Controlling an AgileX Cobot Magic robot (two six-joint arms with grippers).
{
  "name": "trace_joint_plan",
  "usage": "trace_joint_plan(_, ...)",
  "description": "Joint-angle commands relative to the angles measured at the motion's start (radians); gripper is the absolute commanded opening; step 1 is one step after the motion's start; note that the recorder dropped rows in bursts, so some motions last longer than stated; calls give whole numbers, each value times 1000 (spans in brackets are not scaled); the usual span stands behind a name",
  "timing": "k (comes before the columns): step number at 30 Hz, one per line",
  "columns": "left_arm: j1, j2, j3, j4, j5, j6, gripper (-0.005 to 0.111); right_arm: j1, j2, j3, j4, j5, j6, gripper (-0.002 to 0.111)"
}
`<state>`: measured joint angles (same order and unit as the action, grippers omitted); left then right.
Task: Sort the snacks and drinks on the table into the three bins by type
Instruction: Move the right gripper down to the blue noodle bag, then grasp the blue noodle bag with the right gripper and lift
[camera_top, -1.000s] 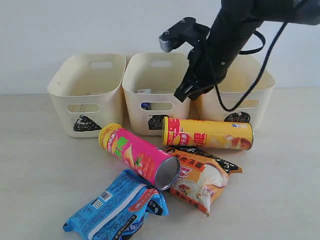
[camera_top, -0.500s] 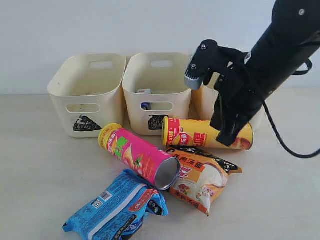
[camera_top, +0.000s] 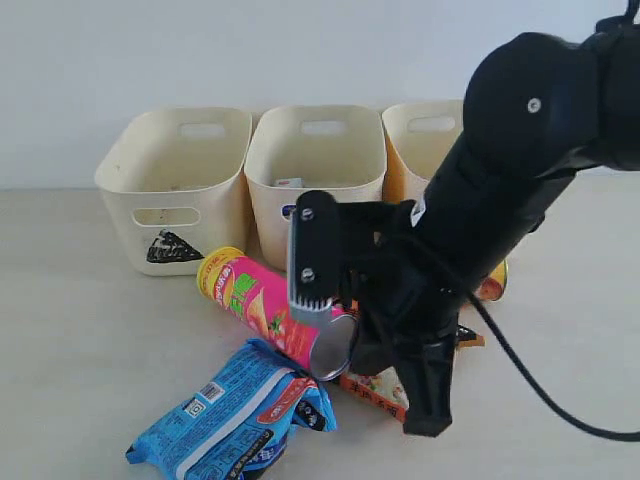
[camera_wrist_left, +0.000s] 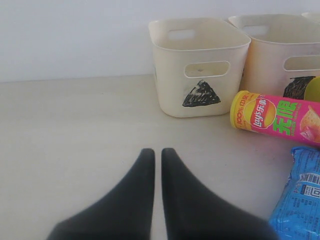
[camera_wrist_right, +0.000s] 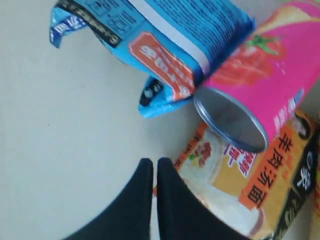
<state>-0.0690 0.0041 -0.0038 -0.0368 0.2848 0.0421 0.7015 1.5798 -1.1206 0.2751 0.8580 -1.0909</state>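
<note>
My right gripper (camera_top: 428, 428) (camera_wrist_right: 152, 162) is shut and empty, over the near corner of the orange-black-white bag (camera_wrist_right: 240, 190) (camera_top: 372, 386); I cannot tell if it touches. Beside it lies the pink chip tube (camera_top: 262, 303) (camera_wrist_right: 270, 85) (camera_wrist_left: 280, 115), its metal end towards the gripper, and the blue bag (camera_top: 235, 415) (camera_wrist_right: 165, 35) (camera_wrist_left: 300, 200). My arm hides most of the yellow tube (camera_top: 492, 283). My left gripper (camera_wrist_left: 154, 151) is shut over the bare table (camera_top: 80, 330). A white carton (camera_top: 289, 183) shows in the middle bin (camera_top: 315, 165).
The three cream bins stand in a row at the back: the triangle bin (camera_top: 175, 185) (camera_wrist_left: 200, 65) on the left, the middle one, and a third bin (camera_top: 425, 135) partly behind my right arm. A pale wall rises behind them.
My right arm has swung from above the middle and right bins forward and down over the orange bag's near corner, still shut. It now covers most of the yellow tube.
</note>
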Motion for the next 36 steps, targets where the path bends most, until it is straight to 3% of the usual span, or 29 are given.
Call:
trace_joint_plan(1,4,-4,4,-1,-7,-8,4,73,-5,4,3,9,-20,0)
trace_joint_plan(5,4,-4,4,-1,-7,-8,4,117,22,4,3,43,-30,7)
trace_joint_plan(7,4,-4,4,-1,-7,-8,4,132,39,4,3,40,-45,16)
trace_joint_plan(11,4,-4,4,-1,-7,-8,4,136,60,4,23,32,-155,42)
trace_joint_plan(15,4,-4,4,-1,-7,-8,4,136,78,4,56,-33,-177,76)
trace_joint_plan(18,4,-4,4,-1,-7,-8,4,136,87,4,101,-96,-194,92)
trace_joint_plan(23,4,-4,4,-1,-7,-8,4,139,119,4,160,-168,-359,95)
trace_joint_plan(28,4,-4,4,-1,-7,-8,4,205,158,4,126,-344,-510,95)
trace_joint_plan(36,4,-4,4,-1,-7,-8,4,215,247,4,68,-389,-533,94)
